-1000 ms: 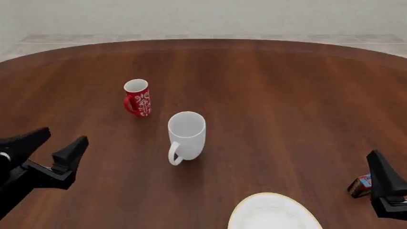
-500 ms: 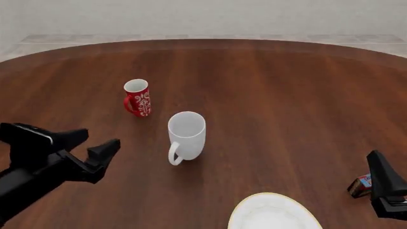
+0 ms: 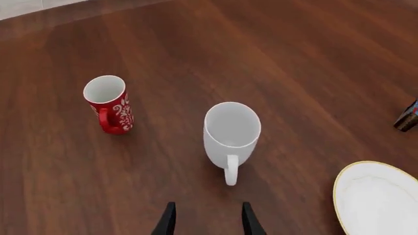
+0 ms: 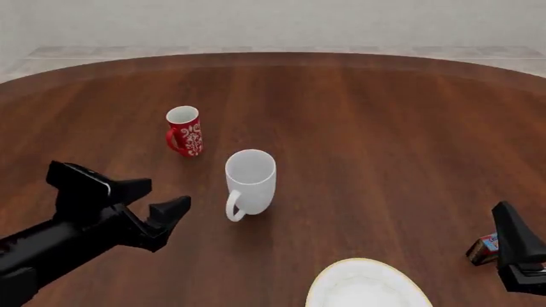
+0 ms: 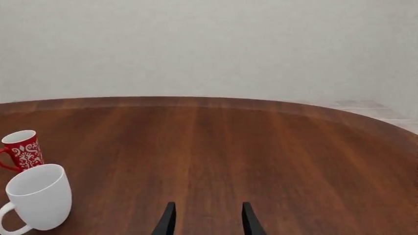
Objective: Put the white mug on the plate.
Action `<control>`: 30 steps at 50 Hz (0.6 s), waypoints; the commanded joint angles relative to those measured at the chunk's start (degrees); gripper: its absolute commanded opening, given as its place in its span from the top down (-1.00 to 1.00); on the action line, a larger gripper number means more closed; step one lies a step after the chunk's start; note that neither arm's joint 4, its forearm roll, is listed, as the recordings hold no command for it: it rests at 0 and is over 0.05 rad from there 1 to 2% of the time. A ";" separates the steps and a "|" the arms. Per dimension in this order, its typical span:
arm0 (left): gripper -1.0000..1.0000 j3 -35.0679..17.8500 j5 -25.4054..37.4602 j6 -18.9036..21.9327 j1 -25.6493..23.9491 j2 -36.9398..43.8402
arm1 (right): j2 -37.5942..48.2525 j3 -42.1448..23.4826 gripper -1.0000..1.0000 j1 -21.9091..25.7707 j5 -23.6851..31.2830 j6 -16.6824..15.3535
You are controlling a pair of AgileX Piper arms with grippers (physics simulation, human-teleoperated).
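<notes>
My left gripper (image 4: 155, 197) is spread open and empty, just left of the tall glossy white mug (image 4: 250, 181), which stands upright mid-table with its loop handle toward me. If I close off-centre, I judge a finger could clip that handle and topple it toward the small red floral mug (image 4: 184, 131). The gold-rimmed white plate (image 4: 367, 286) waits at the near edge. My right gripper (image 5: 204, 221) hangs parted, empty.

White mug (image 4: 250, 181) upright, well apart from gold-rimmed plate (image 4: 367, 286).
</notes>
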 commanded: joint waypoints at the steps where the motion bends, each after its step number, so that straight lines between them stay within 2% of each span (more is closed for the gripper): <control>1: -1.00 -1.18 -2.07 -0.24 -1.58 3.89 | 0.34 0.07 -1.00 0.17 -0.29 0.02; 9: -1.00 -1.29 -4.86 1.02 -1.82 7.23 | 0.36 0.07 -1.00 0.17 -0.30 0.01; 30: -1.00 -3.02 -11.70 0.41 -2.74 17.38 | 0.35 0.07 -1.00 0.17 -0.30 0.03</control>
